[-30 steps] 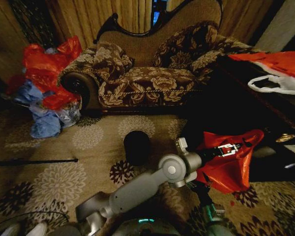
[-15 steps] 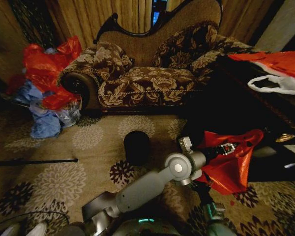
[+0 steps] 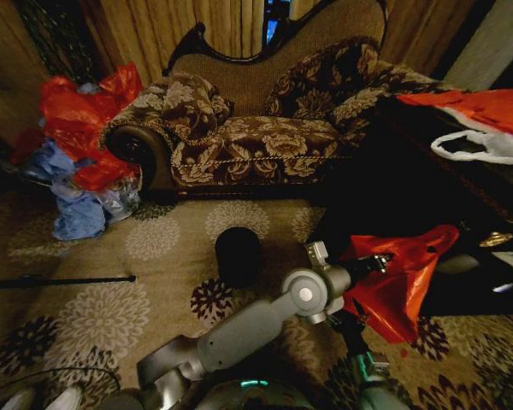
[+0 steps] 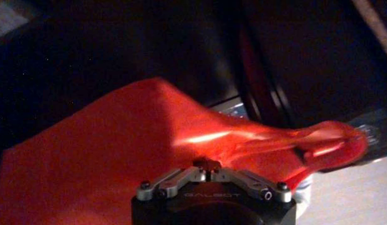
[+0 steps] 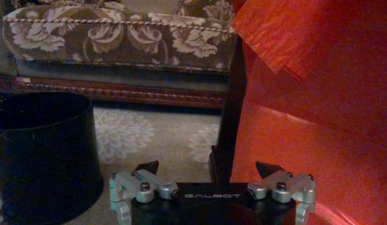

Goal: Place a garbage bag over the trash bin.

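The trash bin (image 3: pixel 238 254) is a small black cylinder standing upright on the patterned carpet in front of the sofa; it also stands close by in the right wrist view (image 5: pixel 43 150). My left gripper (image 3: pixel 376 263) reaches to the right of the bin and is shut on the top of the red garbage bag (image 3: pixel 393 286), which hangs from the front of the dark table. In the left wrist view the fingers (image 4: pixel 208 166) pinch the glossy red plastic (image 4: pixel 118 140). My right gripper (image 5: pixel 208 169) is open, low beneath the left arm, between the bin and the hanging bag (image 5: pixel 318 117), holding nothing.
A floral sofa (image 3: pixel 265 145) stands behind the bin. A heap of red and blue bags (image 3: pixel 77 162) lies at its left. A dark table (image 3: pixel 462 205) at the right carries a red-orange bag (image 3: pixel 487 107) and a white bag (image 3: pixel 487 147). A thin black rod (image 3: pixel 60 280) lies on the carpet.
My left gripper has come down a little and shut on the garbage bag, and the bag now hangs narrower. The bin and the right arm have stayed put.
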Controlling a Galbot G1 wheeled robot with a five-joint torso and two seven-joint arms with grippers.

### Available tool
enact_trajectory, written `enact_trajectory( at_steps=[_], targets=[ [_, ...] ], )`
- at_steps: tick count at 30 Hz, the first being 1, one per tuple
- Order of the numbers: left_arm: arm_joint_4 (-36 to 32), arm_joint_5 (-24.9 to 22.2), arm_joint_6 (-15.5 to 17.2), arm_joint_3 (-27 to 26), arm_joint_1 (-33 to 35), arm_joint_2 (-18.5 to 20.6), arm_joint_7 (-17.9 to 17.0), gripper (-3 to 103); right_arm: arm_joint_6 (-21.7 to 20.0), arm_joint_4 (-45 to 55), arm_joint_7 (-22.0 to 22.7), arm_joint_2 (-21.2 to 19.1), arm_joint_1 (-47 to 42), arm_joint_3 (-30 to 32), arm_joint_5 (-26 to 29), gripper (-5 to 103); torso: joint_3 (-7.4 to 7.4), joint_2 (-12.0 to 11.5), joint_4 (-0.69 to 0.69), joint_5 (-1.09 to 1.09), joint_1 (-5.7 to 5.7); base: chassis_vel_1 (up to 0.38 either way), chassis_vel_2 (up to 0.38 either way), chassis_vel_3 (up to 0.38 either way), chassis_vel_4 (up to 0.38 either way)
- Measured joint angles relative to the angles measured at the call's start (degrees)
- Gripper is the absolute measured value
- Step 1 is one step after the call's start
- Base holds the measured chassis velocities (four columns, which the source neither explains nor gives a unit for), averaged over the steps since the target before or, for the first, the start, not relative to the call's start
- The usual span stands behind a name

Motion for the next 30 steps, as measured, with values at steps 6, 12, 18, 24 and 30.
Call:
enact_trajectory(
  at_steps=[6, 12, 18, 24, 30],
  targets=[
    [-0.35, -3.69, 0.32, 1.18, -1.9, 5.78, -0.51, 0, 1.3, -1.06, -0.92, 0.04, -0.49, -1.01, -1.06, 100, 0.0, 0.0, 0.01, 0.0, 0.0, 0.0, 0.0, 0.0, 0.0],
    [-0.17, -3.67, 2.23, 0.58, -2.94, 10.01, 0.27, 0, 3.49, -2.41, -3.52, 0.31, -1.23, -1.69, -3.49, 100, 0.0, 0.0, 0.0, -0.01, 0.0, 0.0, 0.0, 0.0, 0.0],
    [0.03, 0.86, 4.23, -0.43, -1.65, 17.0, 2.92, 0, 5.04, -4.38, -5.21, -0.02, -0.86, -2.82, -5.34, 100, 0.0, 0.0, 0.0, -0.01, 0.0, 0.0, 0.0, 0.0, 0.0],
    [-1.48, 5.59, 6.65, -7.48, 3.87, 23.76, 4.51, 0, 5.29, -6.38, -5.57, -0.68, 1.02, -3.38, -5.75, 100, 0.0, 0.0, 0.02, -0.01, 0.0, 0.0, 0.0, 0.0, 0.0],
    [-2.4, 9.93, 7.96, -16.91, 9.26, 29.37, 7.34, 0, 5.48, -8.11, -5.65, -1.22, 2.23, -3.68, -5.58, 100, 0.0, 0.0, 0.01, -0.03, 0.0, 0.0, 0.0, 0.0, 0.0]
  ],
)
